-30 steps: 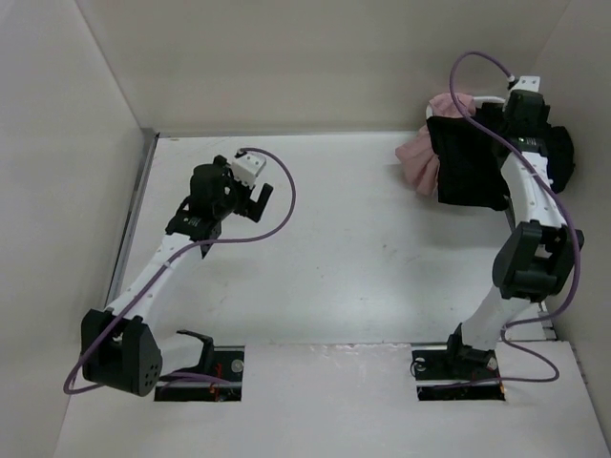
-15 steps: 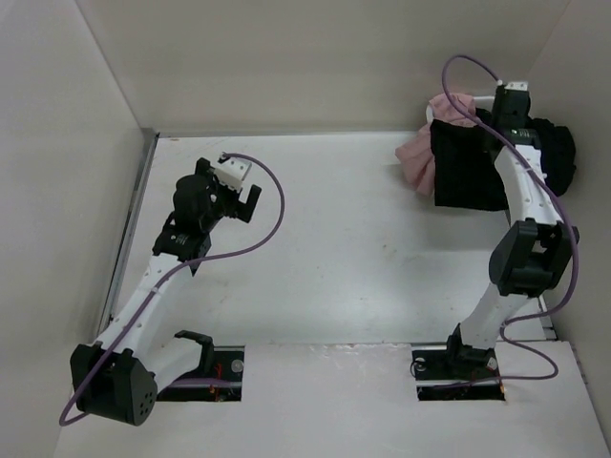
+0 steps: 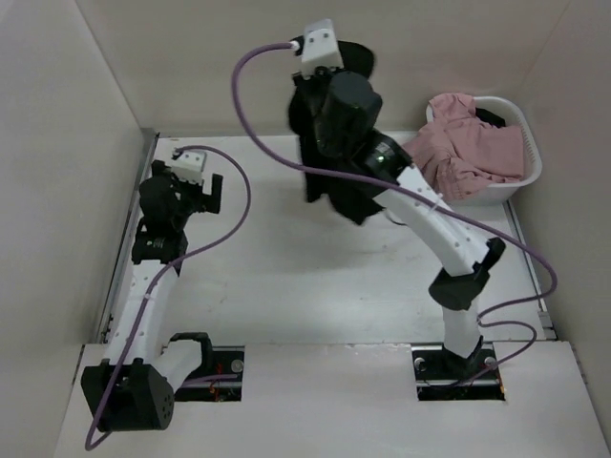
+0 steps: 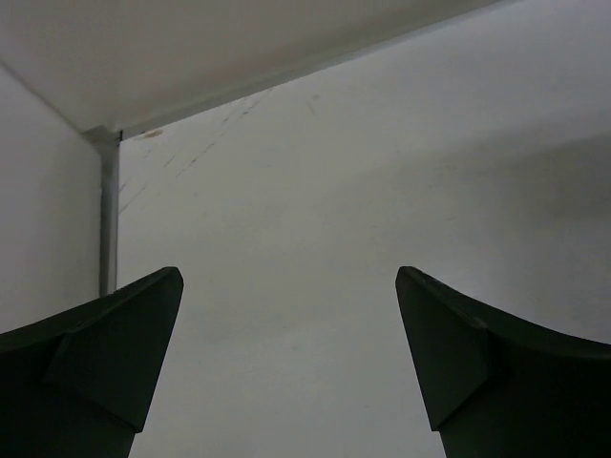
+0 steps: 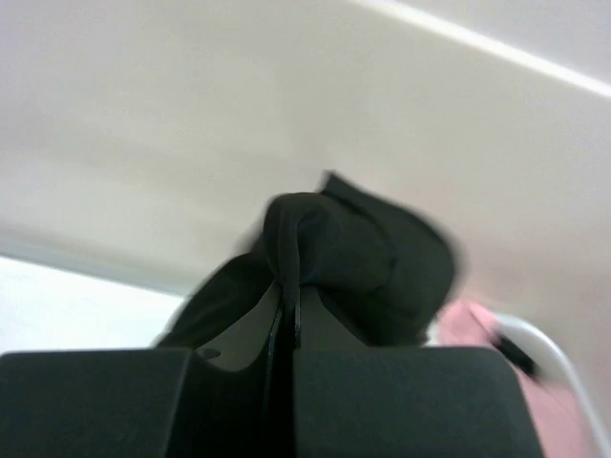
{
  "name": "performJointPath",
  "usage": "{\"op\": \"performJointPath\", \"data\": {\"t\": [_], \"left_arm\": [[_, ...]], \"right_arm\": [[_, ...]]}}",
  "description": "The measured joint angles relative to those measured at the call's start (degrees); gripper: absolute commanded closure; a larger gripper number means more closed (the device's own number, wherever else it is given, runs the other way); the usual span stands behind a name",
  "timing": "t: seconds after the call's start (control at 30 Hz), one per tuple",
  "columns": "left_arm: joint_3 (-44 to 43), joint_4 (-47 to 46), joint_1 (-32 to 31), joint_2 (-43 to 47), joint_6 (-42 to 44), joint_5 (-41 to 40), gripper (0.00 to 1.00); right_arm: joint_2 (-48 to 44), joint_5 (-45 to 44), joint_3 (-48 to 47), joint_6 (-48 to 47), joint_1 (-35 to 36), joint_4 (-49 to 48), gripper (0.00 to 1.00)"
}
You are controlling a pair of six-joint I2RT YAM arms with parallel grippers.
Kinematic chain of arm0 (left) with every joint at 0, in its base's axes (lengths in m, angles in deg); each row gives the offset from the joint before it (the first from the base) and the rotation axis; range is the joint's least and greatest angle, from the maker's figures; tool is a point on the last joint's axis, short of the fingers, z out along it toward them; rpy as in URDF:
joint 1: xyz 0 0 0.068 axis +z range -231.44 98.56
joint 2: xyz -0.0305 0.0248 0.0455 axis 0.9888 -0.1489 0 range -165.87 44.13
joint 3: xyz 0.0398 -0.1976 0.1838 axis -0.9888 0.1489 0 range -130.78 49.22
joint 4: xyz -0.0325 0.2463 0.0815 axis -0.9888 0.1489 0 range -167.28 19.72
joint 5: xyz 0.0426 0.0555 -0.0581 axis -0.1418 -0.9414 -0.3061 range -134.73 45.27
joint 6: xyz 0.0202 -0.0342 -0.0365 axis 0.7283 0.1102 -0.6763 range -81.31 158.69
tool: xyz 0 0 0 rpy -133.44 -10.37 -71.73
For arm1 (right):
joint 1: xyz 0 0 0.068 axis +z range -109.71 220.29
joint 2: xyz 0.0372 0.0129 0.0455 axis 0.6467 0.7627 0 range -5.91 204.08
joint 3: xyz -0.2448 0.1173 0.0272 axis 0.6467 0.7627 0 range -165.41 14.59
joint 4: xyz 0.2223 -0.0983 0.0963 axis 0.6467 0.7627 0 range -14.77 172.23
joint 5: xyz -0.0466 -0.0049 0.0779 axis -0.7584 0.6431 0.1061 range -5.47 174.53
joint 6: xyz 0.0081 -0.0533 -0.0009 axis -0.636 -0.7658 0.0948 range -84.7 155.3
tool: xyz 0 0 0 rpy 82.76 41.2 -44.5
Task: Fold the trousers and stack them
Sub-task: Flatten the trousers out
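Observation:
The black trousers (image 3: pixel 334 196) hang bunched in the air over the back middle of the table. My right gripper (image 3: pixel 336 69) is raised high and shut on a fold at their top. In the right wrist view the cloth (image 5: pixel 372 258) bulges over the closed jaws of the right gripper (image 5: pixel 290 286), and the picture is blurred. My left gripper (image 3: pixel 196 196) hovers near the table's left back corner. In the left wrist view the left gripper (image 4: pixel 288 275) stands open, with only bare table between its fingers.
A white basket (image 3: pixel 530 172) at the back right holds a pink garment (image 3: pixel 468 143) that spills over its rim. Walls close in the white table (image 3: pixel 286 277) at the back and both sides. A metal strip (image 3: pixel 134 219) runs along its left edge.
The right gripper shut on the trousers at the basket, then swung up and left, lifting them out. The white basket now shows. The left arm drew back toward the left wall.

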Motion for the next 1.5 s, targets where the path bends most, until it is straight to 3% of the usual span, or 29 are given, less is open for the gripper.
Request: {"op": "performJointPath", "data": {"t": [0.07,0.17,0.23,0.27,0.47,0.5,0.6,0.73,0.9,1.0,1.07,1.1,1.2,1.27,1.33,1.5], "left_arm": [[-1.3,0.0,5.3,0.0,-1.3,1.1,0.0],[-4.2,-0.8,13.5,0.0,-4.0,4.1,0.0],[-6.2,-1.9,18.3,-0.1,-5.7,6.1,0.0],[-6.9,-2.3,20.0,-0.1,-6.2,6.9,0.0],[-7.6,-1.6,24.5,-0.5,-3.6,11.3,0.0],[-7.5,-0.9,24.4,-0.9,-2.1,11.7,0.0],[-7.1,3.3,22.7,-3.2,4.3,11.9,0.0],[-7.2,8.8,16.9,-13.3,13.2,9.3,0.0],[-8.4,12.7,8.2,-30.5,21.1,3.9,0.02],[-11.1,13.1,5.0,-38.1,23.4,1.1,0.12],[-13.6,12.7,4.0,-41.9,24.2,-0.5,0.25],[-14.6,12.2,3.6,-43.3,24.5,-1.1,0.35],[-16.9,11.6,2.4,-46.2,25.0,-3.1,0.81],[-18.0,11.7,1.5,-47.4,24.9,-4.0,0.96],[-18.9,13.1,0.3,-47.5,24.0,-4.7,1.0],[-27.5,24.1,-4.3,-45.2,16.5,-1.6,1.0]], "right_arm": [[4.4,0.0,-4.6,-1.9,3.5,-4.6,0.84],[6.6,0.1,-2.4,-3.1,5.2,-9.6,0.31],[5.8,-0.4,3.8,-2.8,4.9,-12.1,0.15],[5.1,-0.5,7.4,-2.3,4.5,-12.6,0.12],[0.2,2.8,29.1,9.9,3.1,-8.0,0.06],[-0.4,4.7,31.4,13.3,2.9,-6.2,0.0],[-2.3,13.4,36.1,23.7,1.6,-2.4,0.0],[-5.7,27.3,43.8,38.2,-1.7,-2.9,0.0],[-9.4,35.7,54.6,49.9,-5.7,-6.3,0.0],[-11.0,37.0,58.4,52.9,-6.2,-7.4,0.0],[-13.0,37.0,61.2,54.3,-6.2,-8.2,0.0],[-14.3,36.8,62.6,55.0,-6.2,-8.5,0.0],[-18.1,35.9,66.3,56.6,-6.4,-9.5,0.0],[-20.9,35.3,68.7,57.5,-7.1,-10.2,0.0],[-23.1,35.0,70.7,58.1,-8.2,-10.7,0.01],[-27.8,34.4,75.9,59.2,-12.0,-11.2,0.01]]}}
